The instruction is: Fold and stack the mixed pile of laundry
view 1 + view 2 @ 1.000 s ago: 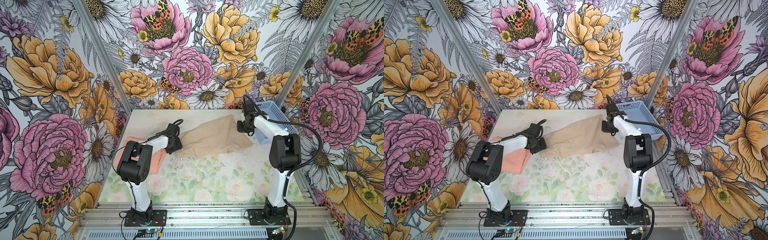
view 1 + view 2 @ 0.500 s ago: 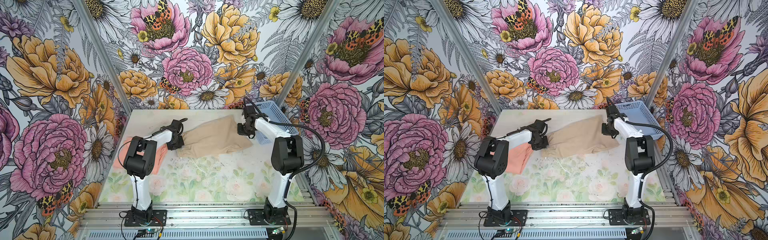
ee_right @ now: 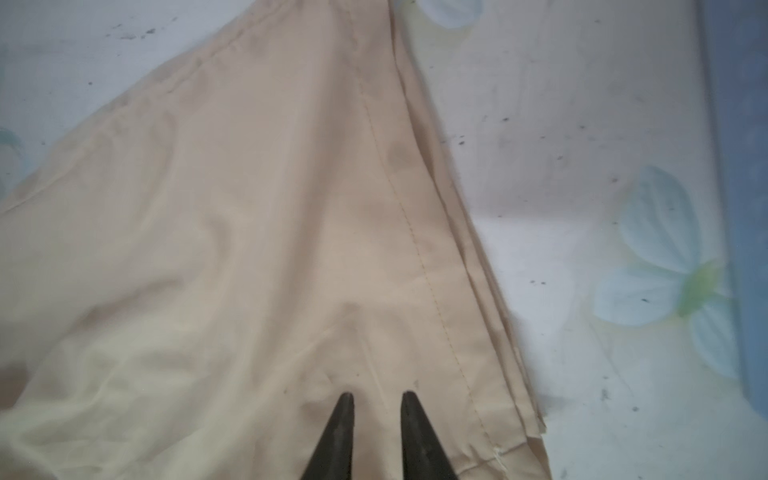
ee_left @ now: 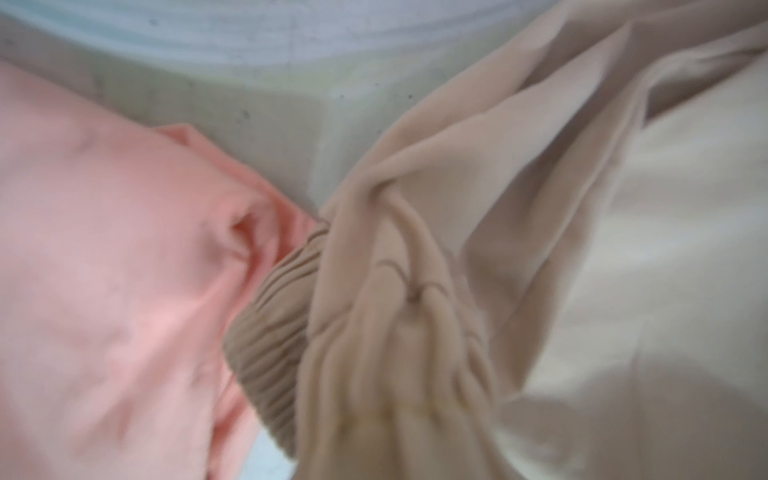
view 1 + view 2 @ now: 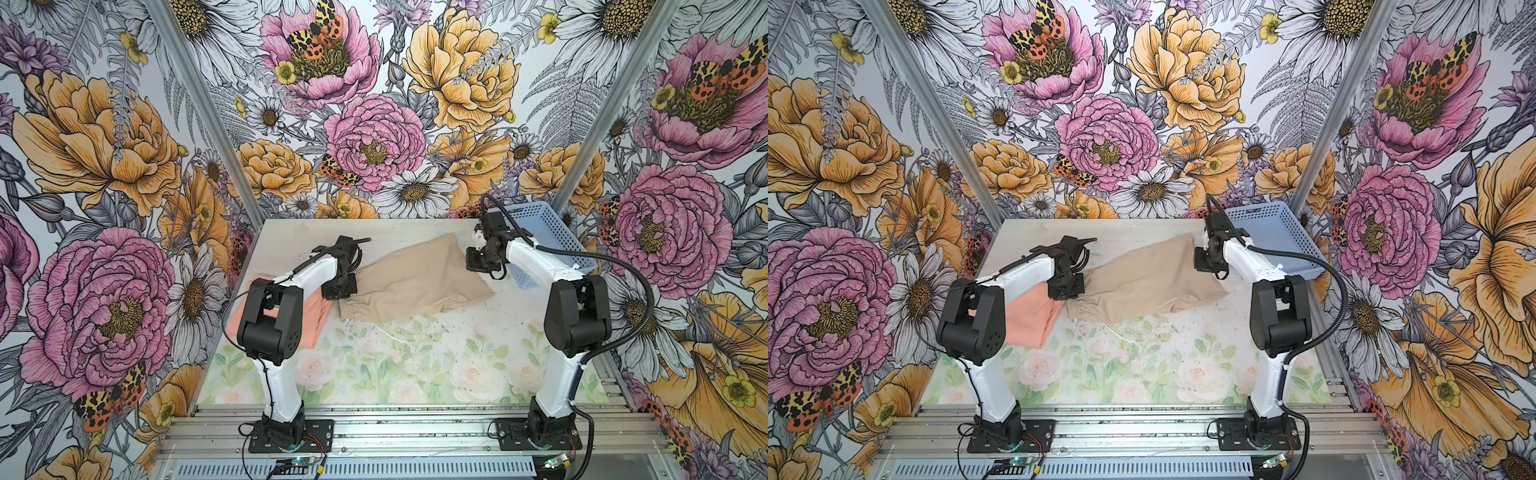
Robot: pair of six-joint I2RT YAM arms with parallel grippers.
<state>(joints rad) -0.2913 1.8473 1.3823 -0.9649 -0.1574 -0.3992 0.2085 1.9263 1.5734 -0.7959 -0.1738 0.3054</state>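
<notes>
right gripper [image 3: 377, 398]: black fingers pinch the cloth
beige cloth [image 3: 249, 208]: 9 to 12 o'clock from fingers
table [image 3: 561, 187]: flowery, speckled, 1 o'clock
blue strip [image 3: 748, 166]: blurry, 2 o'clock

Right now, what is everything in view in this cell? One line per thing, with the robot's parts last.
beige-tan soft garment with a gathered waistband: one, beige-tan, spread across the back middle of the table, between the grippers.
peach-pink soft garment: one, peach-pink, left side of the table, meeting the beige waistband.
light blue perforated plastic basket: one, light blue, back right corner.
floral-print table: one, pale green and pink.
floral walls: pink, orange and white, on three sides.
left arm and right arm: two, white with black joints, bases on the front rail.
left gripper: one, black, at the waistband end; fingers hidden by bunched cloth.
right gripper: one, black, pinching the beige garment near its right hem.
</notes>
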